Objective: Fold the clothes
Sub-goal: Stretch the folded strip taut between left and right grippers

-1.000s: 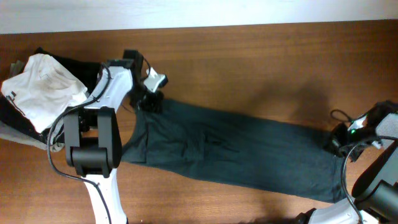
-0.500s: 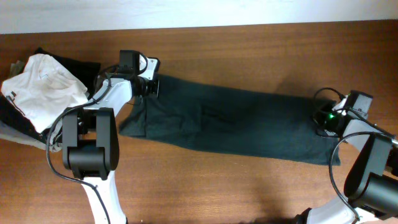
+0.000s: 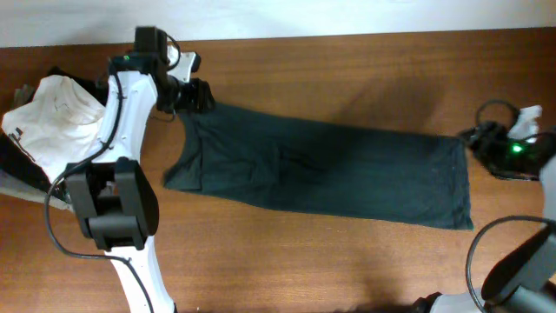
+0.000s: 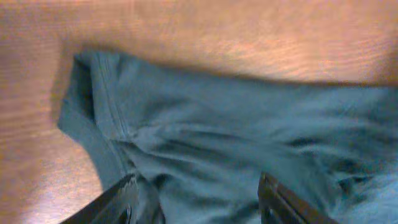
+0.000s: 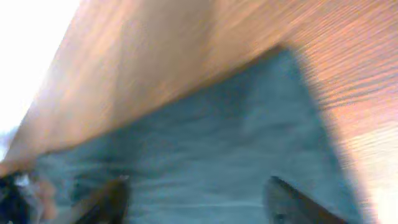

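A dark teal garment (image 3: 321, 169) lies spread lengthwise across the wooden table, its collar end at the left and its straight hem at the right. My left gripper (image 3: 195, 94) hovers over the garment's upper left corner. In the left wrist view its fingers (image 4: 123, 200) stand wide apart above rumpled cloth (image 4: 205, 149), pinching nothing. My right gripper (image 3: 483, 144) sits just off the garment's right edge. In the right wrist view it (image 5: 199, 202) is open over the flat fabric (image 5: 205, 143), with the hem corner in sight.
A pile of other clothes, white cloth (image 3: 54, 117) on top of dark pieces, sits at the table's left end. Bare wood (image 3: 347, 69) runs behind the garment and in front of it. The left arm's base (image 3: 117, 204) stands at the front left.
Both grippers have opened and let go of the garment. It now lies flat, shifted toward the back. The left gripper moved up and left; the right one drew off to the right.
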Robot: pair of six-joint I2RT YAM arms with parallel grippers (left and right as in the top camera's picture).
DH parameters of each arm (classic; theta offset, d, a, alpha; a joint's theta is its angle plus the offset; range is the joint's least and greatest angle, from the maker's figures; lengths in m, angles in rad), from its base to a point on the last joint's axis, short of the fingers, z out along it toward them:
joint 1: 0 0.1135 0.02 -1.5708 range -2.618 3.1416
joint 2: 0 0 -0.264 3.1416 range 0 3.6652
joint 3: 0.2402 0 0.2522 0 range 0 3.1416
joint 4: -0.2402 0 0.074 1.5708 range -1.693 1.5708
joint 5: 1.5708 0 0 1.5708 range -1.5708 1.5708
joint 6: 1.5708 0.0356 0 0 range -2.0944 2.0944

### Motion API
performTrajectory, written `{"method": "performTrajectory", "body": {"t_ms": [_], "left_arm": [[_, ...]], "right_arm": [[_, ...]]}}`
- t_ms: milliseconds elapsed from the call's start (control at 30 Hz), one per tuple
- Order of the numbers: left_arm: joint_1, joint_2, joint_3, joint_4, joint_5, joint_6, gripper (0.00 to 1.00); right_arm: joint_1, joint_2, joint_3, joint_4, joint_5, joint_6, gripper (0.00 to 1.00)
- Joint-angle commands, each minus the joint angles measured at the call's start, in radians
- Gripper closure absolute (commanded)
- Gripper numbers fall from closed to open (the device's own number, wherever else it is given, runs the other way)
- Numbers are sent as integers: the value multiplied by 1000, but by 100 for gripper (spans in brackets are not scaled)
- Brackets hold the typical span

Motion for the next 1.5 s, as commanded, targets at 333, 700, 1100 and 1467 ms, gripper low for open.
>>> {"method": "performTrajectory", "body": {"t_ms": [333, 700, 1100, 1467], "left_arm": [[5, -6, 139, -198, -10, 101, 2], [5, -6, 139, -192, -134, 101, 1], [5, -6, 139, -192, -133, 101, 1], [5, -6, 139, -192, -133, 101, 1]], "right_arm": [[-88, 309, 8, 10, 159, -326, 19], [-44, 486, 8, -161, 237, -321, 45], [22, 482, 20, -176, 282, -295, 94], [16, 248, 321, -422, 492, -209, 96]]}}
